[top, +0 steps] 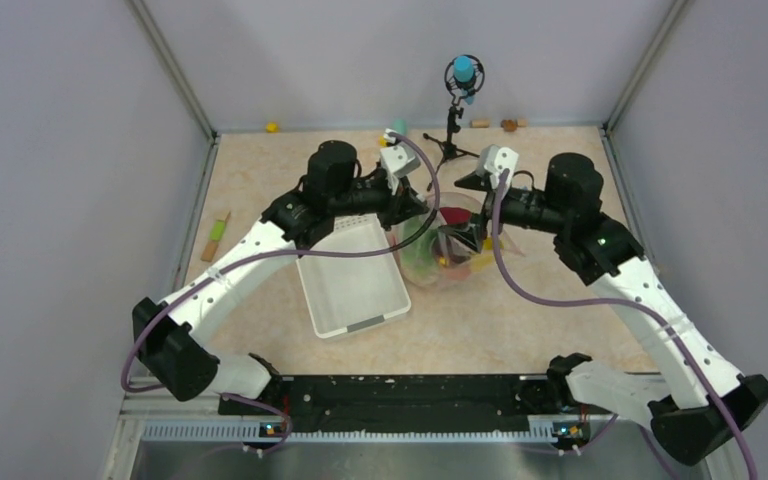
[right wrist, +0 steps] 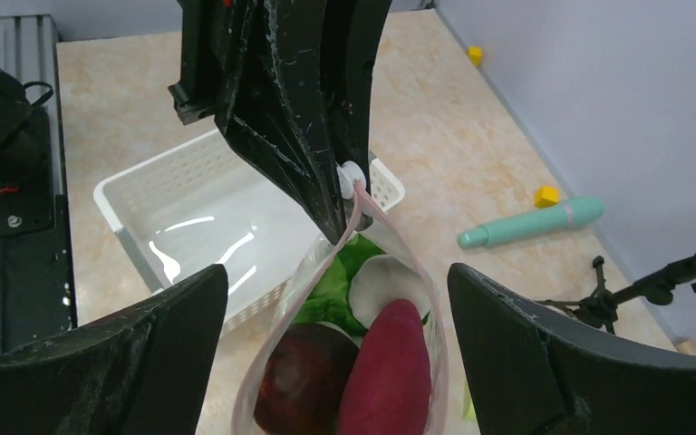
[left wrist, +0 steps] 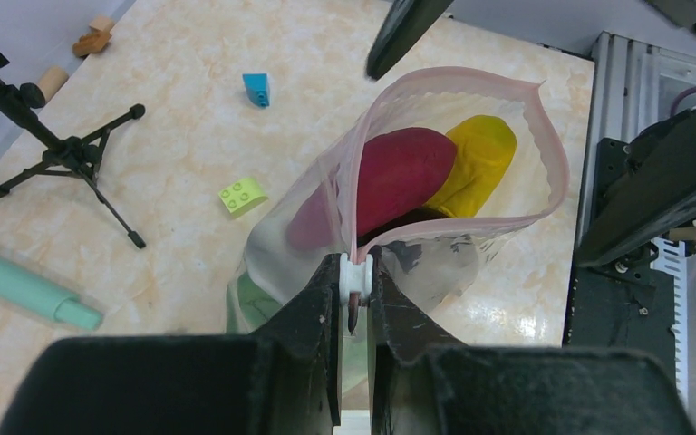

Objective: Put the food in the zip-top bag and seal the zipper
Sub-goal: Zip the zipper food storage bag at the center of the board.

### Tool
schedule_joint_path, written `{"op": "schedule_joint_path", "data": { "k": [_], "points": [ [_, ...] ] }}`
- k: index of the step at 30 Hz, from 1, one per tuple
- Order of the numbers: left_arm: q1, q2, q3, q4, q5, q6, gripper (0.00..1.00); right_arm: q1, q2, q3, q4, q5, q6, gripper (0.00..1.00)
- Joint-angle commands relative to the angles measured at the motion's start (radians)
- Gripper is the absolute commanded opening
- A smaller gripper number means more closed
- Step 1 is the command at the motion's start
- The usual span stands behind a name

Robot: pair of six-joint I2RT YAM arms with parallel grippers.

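Two tools attend the bag (left wrist: 435, 258): your left tool (left wrist: 355, 304) pinches its pink zipper (left wrist: 557, 172) at one point; your right tool (right wrist: 337, 272) gapes empty over the mouth. Inside sits food (left wrist: 399, 172). Risk: that single pinch slips, the bag slumps and food spills.

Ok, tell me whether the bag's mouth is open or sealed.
Open. The zipper of the zip-top bag gapes in a wide loop; the left gripper pinches one end.
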Motion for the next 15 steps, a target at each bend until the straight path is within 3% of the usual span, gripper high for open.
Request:
{"op": "schedule_joint_path", "data": {
  "k": [1, 7, 9, 11, 15],
  "points": [
    [-0.041, -0.031, 0.077, -0.031, -0.1, 0.022, 0.0, -0.007, 0.058, 0.053, 0.049, -0.091, -0.101, 0.9],
    [-0.048, -0.011, 0.115, -0.064, -0.101, 0.015, 0.0, -0.007, 0.145, 0.11, -0.001, -0.111, -0.212, 0.88],
    [-0.05, -0.011, 0.118, -0.065, -0.096, 0.012, 0.0, -0.007, 0.16, 0.117, -0.02, -0.095, -0.218, 0.83],
    [-0.052, -0.012, 0.117, -0.065, -0.094, 0.008, 0.0, -0.007, 0.165, 0.111, -0.05, -0.083, -0.244, 0.77],
    [-0.052, -0.018, 0.121, -0.064, -0.098, -0.005, 0.0, -0.006, 0.167, 0.099, -0.118, -0.082, -0.287, 0.52]
  ]
}}
